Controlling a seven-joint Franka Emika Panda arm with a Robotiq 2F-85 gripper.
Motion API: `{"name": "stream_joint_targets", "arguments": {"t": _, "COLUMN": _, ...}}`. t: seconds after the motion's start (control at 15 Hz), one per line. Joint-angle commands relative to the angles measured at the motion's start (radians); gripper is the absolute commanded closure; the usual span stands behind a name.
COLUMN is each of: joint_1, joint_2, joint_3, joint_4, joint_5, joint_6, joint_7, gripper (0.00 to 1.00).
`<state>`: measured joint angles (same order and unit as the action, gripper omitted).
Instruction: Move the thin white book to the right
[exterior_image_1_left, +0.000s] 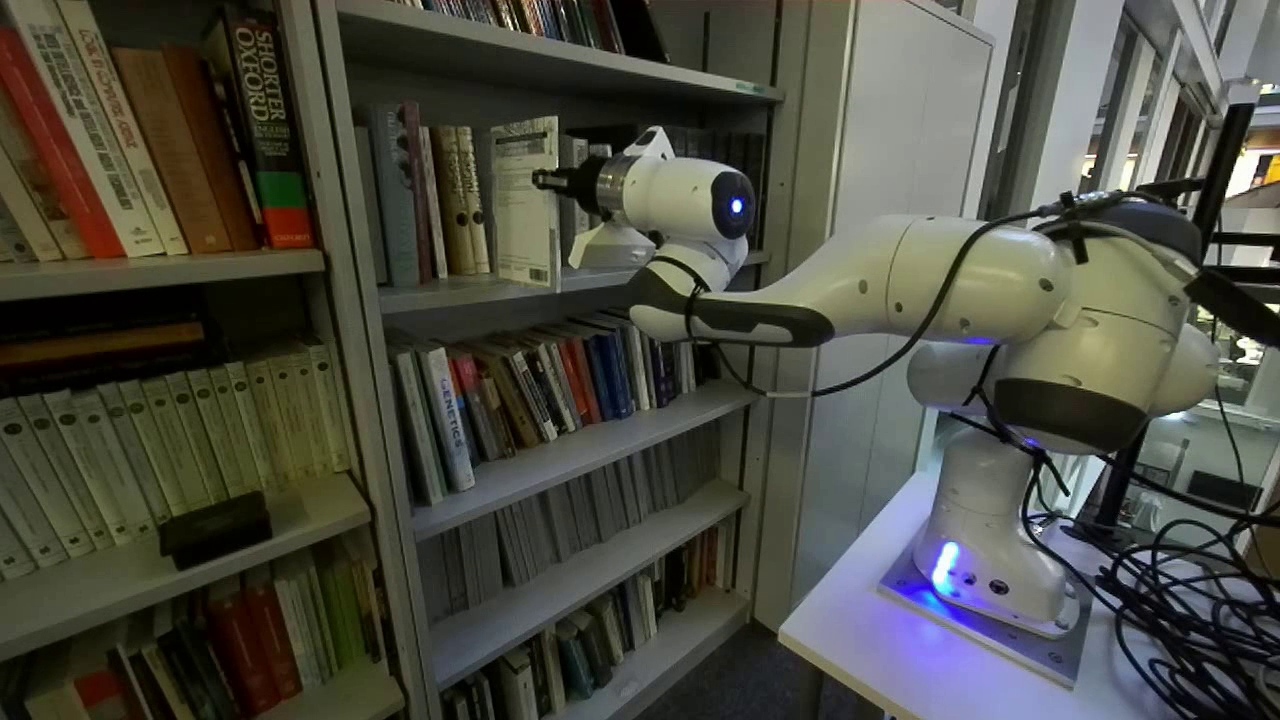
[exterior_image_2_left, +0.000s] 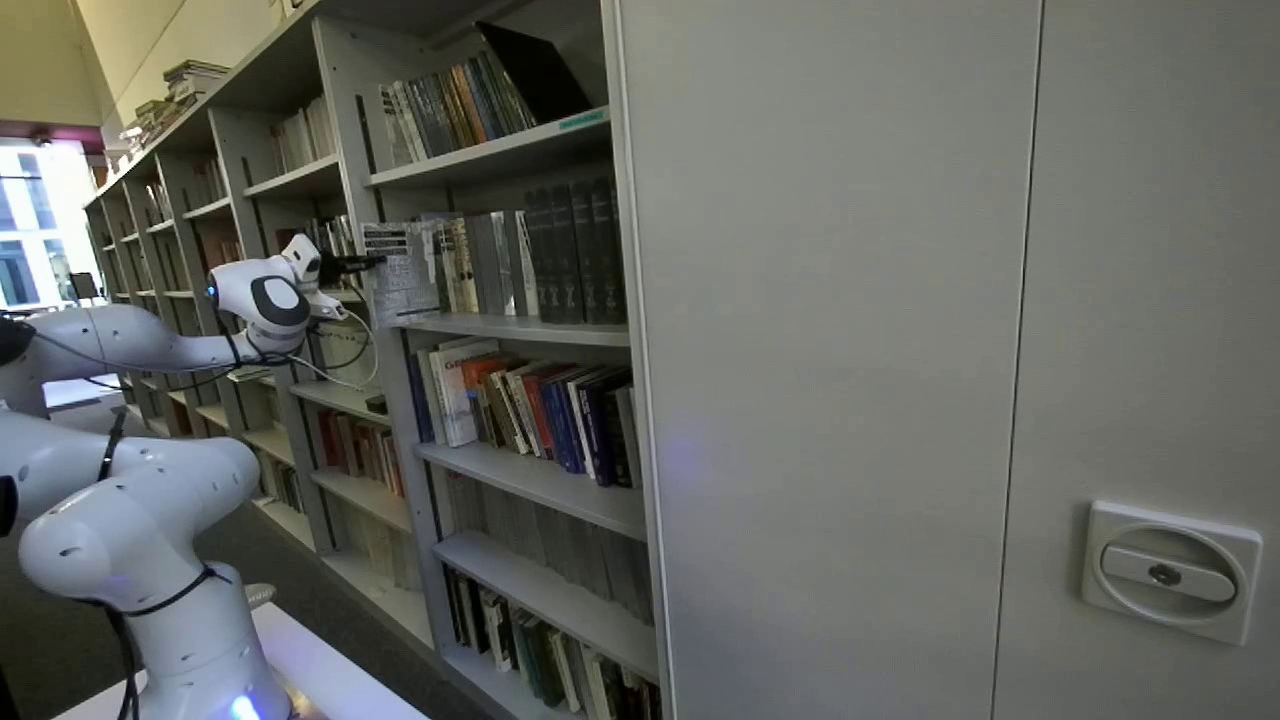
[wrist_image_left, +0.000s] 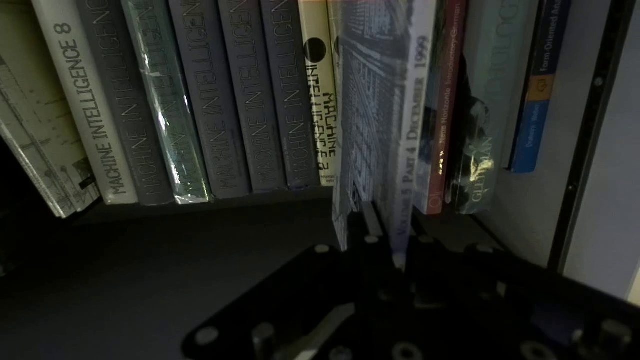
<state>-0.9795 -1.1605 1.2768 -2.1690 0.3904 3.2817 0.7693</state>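
Wrist view: gripper (wrist_image_left: 395, 230) is clamped on thin white book (wrist_image_left: 389, 115), jutting over front of shelf (exterior_image_1_left: 430, 297); w/ only spine side pinched, it cld twist & snag red bk (wrist_image_left: 446, 105) on shelf.

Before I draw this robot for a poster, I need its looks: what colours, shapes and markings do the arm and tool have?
The arm is smooth, rounded and white, with dark rounded covers. A black cable is tied along it, and blue lights glow on it. The tool is black, with angular links and pale round pins.
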Motion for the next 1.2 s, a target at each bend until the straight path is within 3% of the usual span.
{"name": "stream_joint_targets", "arguments": {"t": 0.0, "joint_1": 0.0, "joint_2": 0.003, "joint_3": -0.013, "joint_4": -0.004, "joint_5": 0.007, "joint_6": 0.007, "joint_7": -0.009, "gripper": 0.98}}
{"name": "stream_joint_targets", "arguments": {"t": 1.13, "joint_1": -0.044, "joint_2": 0.039, "joint_3": -0.068, "joint_4": -0.002, "joint_5": -0.023, "joint_6": 0.051, "joint_7": -0.05, "gripper": 0.98}}
